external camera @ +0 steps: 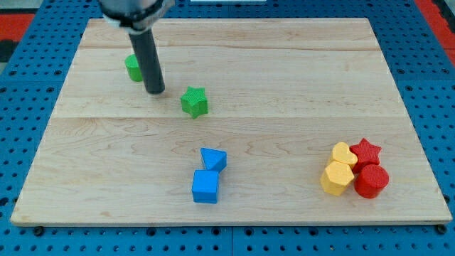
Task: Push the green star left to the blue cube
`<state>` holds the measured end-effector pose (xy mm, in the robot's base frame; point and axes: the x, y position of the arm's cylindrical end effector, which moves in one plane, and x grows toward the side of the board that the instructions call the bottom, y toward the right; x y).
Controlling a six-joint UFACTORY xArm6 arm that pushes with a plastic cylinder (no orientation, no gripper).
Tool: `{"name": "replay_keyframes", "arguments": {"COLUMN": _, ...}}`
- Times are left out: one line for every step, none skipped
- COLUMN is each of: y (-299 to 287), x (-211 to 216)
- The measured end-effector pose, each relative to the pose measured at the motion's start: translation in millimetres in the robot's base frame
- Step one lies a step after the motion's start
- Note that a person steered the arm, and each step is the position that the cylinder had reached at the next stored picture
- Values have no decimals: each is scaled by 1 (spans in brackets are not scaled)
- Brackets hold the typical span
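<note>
The green star [193, 102] lies on the wooden board [284, 78], left of its middle. The blue cube [205, 186] sits near the view's bottom, below the star, with a second blue block [213, 159] of slanted shape touching its top. My tip [156, 92] rests on the board to the left of the green star, a short gap apart from it. Another green block [133, 67] is partly hidden behind the rod, just left of it.
A cluster at the view's lower right holds a red star [365, 151], a red cylinder-like block [371, 180], a yellow heart-like block [343, 153] and a yellow block [335, 178], all touching.
</note>
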<state>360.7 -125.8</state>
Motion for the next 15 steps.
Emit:
{"name": "replay_keyframes", "arguments": {"y": 29, "x": -45}}
{"name": "replay_keyframes", "arguments": {"y": 95, "x": -36}}
{"name": "replay_keyframes", "arguments": {"y": 101, "x": 4}}
{"name": "replay_keyframes", "arguments": {"y": 72, "x": 44}}
{"name": "replay_keyframes", "arguments": {"y": 41, "x": 92}}
{"name": "replay_keyframes", "arguments": {"y": 17, "x": 117}}
{"name": "replay_keyframes", "arguments": {"y": 11, "x": 105}}
{"name": "replay_keyframes", "arguments": {"y": -20, "x": 89}}
{"name": "replay_keyframes", "arguments": {"y": -19, "x": 109}}
{"name": "replay_keyframes", "arguments": {"y": -1, "x": 135}}
{"name": "replay_keyframes", "arguments": {"y": 3, "x": 161}}
{"name": "replay_keyframes", "arguments": {"y": -2, "x": 164}}
{"name": "replay_keyframes", "arguments": {"y": -4, "x": 176}}
{"name": "replay_keyframes", "arguments": {"y": -4, "x": 191}}
{"name": "replay_keyframes", "arguments": {"y": -20, "x": 185}}
